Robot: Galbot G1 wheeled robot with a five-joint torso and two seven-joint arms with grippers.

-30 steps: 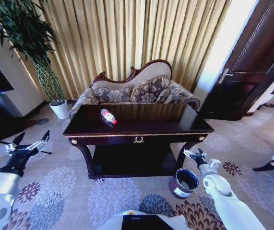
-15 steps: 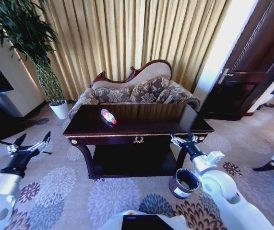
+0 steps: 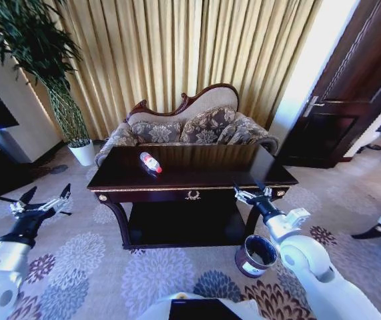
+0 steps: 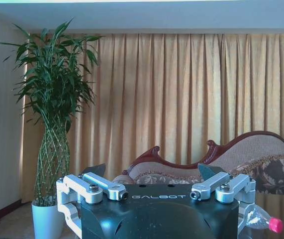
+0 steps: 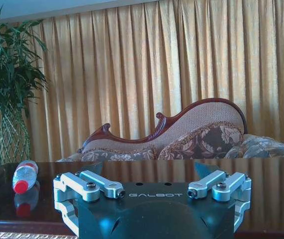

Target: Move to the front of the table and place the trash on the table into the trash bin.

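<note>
The trash I can see is a small clear bottle (image 3: 151,162) with a red cap, lying on its side on the left part of the dark glossy table (image 3: 197,175). In the right wrist view the bottle (image 5: 25,175) lies ahead on the tabletop (image 5: 146,172). My right gripper (image 3: 250,192) is open at the table's front edge, on its right side, above the trash bin (image 3: 256,255) on the carpet. My left gripper (image 3: 45,194) hangs open over the carpet, left of the table. The left wrist view catches the bottle's red cap (image 4: 276,225) past the open gripper (image 4: 151,172).
A patterned sofa (image 3: 190,127) stands behind the table against gold curtains. A tall plant in a white pot (image 3: 83,152) is at the back left, and a dark door (image 3: 350,93) at the right. Patterned carpet lies open on both sides of the table.
My right arm rose from beside the trash bin to the table's front edge, then crept slightly left. The left gripper has hardly moved. The bottle lies where it was.
</note>
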